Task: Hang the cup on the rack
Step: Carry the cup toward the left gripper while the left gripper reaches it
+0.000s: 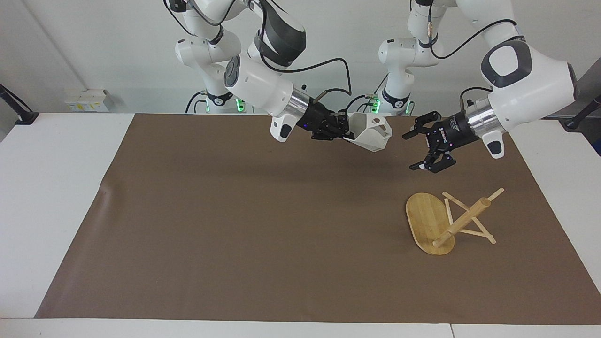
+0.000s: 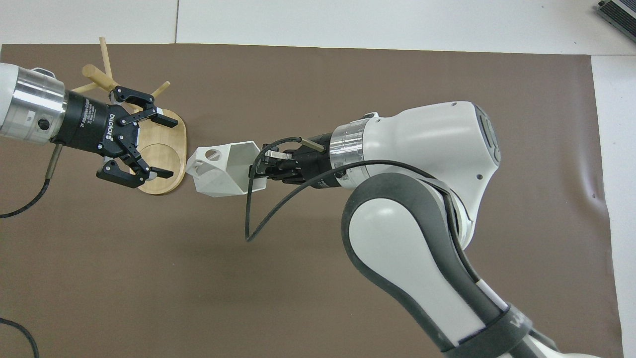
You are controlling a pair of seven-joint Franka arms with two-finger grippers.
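Overhead view shows the right end effector (image 2: 258,169) gripping the cup (image 2: 218,166) handle-first toward the spread-fingered left end effector (image 2: 149,144), poised over the upright rack (image 2: 159,149).

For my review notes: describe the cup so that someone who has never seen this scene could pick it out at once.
Over the brown mat, toward the robots' edge, the right gripper holds the cup on its side in the air. It is small, white and faceted, with a round hole through its blocky handle. The only other loose thing is the bamboo rack, standing upright under the open left gripper.
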